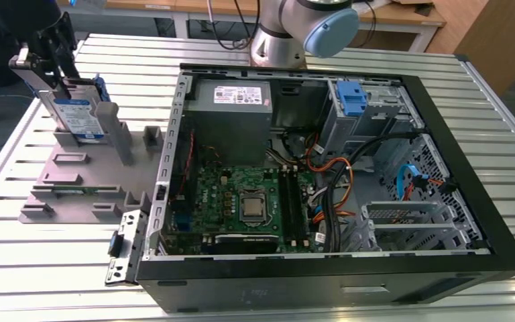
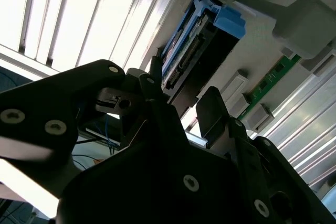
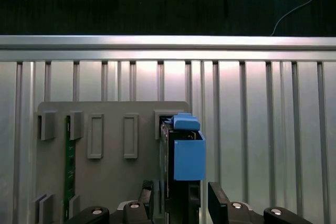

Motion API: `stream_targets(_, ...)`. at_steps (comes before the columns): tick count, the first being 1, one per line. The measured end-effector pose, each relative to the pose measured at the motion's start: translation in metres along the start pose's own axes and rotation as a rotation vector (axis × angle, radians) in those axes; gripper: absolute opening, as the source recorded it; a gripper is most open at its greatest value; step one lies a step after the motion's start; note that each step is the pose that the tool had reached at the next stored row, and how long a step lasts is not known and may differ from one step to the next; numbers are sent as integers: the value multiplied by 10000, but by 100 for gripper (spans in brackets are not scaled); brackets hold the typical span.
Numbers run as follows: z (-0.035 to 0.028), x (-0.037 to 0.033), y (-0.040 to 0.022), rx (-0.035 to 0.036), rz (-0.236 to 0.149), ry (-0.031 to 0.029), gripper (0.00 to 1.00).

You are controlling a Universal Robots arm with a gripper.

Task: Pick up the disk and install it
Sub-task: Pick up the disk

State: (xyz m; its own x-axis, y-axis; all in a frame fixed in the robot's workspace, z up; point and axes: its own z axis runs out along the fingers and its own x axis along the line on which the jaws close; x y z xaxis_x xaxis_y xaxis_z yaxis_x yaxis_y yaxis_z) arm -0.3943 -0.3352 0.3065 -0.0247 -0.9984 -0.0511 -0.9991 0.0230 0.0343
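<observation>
Your hand (image 3: 181, 187) is hovering with its fingers (image 3: 218, 199) apart, straddling the disk (image 1: 80, 119), which is standing on edge in the grey holder (image 3: 110, 171) on the slatted surface (image 3: 262, 129). You are handling something stiff, dense and probably shock-sensitive, so the broad flat faces near its upper edge are looking safer than the blue plastic rails (image 3: 189, 158).

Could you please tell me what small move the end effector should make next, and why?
Probably close on the disk. In the first wrist view the end effector straddles the disk, which stands upright in the grey holder. Its fingers sit on either side with slim gaps showing, so nothing seems gripped yet.
</observation>
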Motion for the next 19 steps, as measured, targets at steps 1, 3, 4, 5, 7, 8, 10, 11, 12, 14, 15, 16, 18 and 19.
stream_targets(1, 4, 0, 0, 2, 0, -1, 53)
stream_targets(3, 8, 0, -1, 1, 0, -1, 53)
stream_targets(4, 8, 0, 0, 1, 0, -1, 53)
stream_targets(5, 8, 0, -1, 1, 0, -1, 53)
stream_targets(7, 8, 0, 0, 2, 0, -1, 53)
stream_targets(8, 8, 0, -1, 1, 0, -1, 53)
stream_targets(10, 8, 0, 0, 2, 0, -1, 53)
stream_targets(11, 9, 0, 0, 2, 0, -1, 53)
stream_targets(12, 9, 0, 0, 2, 0, -1, 53)
stream_targets(14, 11, 1, 0, 3, -3, -89, 53)
stream_targets(15, 10, 1, 0, 2, -4, -118, 53)
stream_targets(16, 10, 0, 0, 1, -3, -122, 53)
stream_targets(18, 9, 1, -1, -2, -4, -129, 53)
stream_targets(19, 9, 1, -1, -2, -4, -129, 53)
